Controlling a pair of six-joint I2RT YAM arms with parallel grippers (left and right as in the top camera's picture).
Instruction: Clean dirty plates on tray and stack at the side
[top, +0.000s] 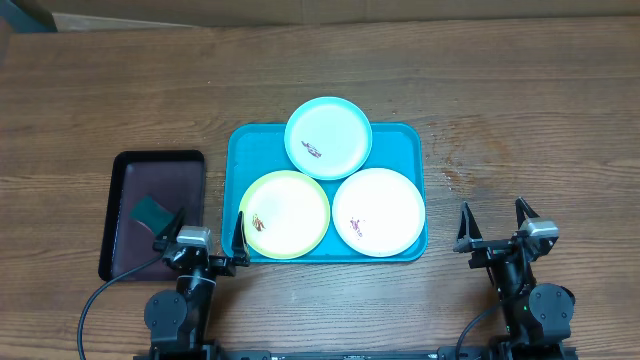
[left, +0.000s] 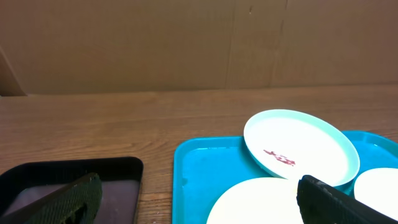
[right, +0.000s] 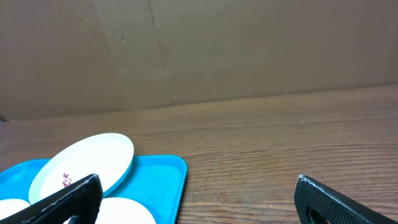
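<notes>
On the teal tray (top: 238, 150), three smeared plates (top: 328, 137); left pincer (top: 207, 232) and right pincer (top: 496, 222) spread apart, nearer than the tray.

Overhead looks straight down; both low wrist views face forward, sharing the tray (top: 236, 150)

Item count: 3 plates on 1 teal tray (top: 412, 140): 1 light blue plate (top: 329, 137), 1 yellow-green plate (top: 285, 214), 1 white plate (top: 379, 212). 1 dark tray (top: 160, 175) holds 1 green sponge (top: 152, 210). 2 grippers present.
</notes>
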